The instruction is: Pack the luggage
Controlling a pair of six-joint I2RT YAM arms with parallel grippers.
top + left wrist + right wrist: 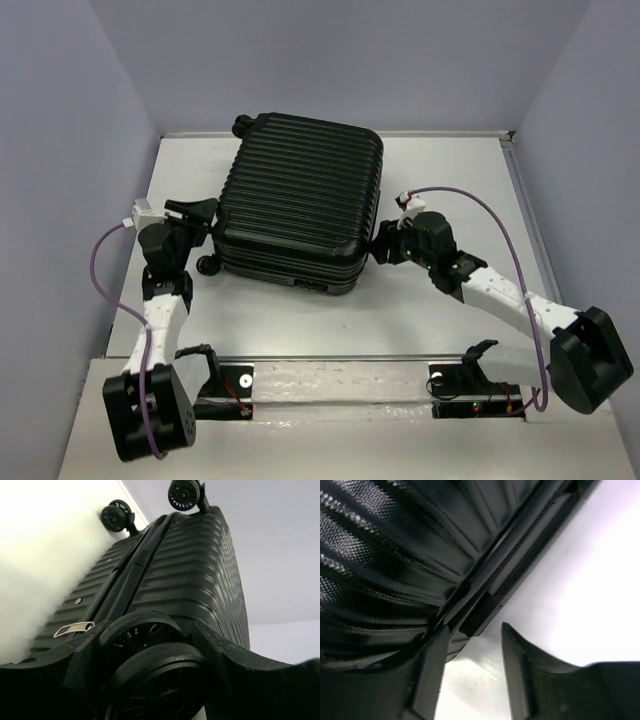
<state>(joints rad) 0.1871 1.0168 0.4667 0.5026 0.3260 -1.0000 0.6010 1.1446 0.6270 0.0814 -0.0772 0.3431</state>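
You're watching one black ribbed hard-shell suitcase (300, 195) lying closed; left gripper (197, 211) is straddling one caster wheel (150, 675), jaws apart; right gripper (383, 246) is gaping, unclamped, at its right edge.

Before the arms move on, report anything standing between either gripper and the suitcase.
Nothing visible. The left gripper straddles a corner wheel of the suitcase; the right gripper sits open right at its zipper seam.

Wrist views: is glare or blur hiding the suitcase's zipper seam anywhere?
Left wrist: table blown out white, near wheel soft, luggage ribs crisp. Right wrist: table overexposed, zipper seam readable against the dark shell. Top external: even light, no glare.
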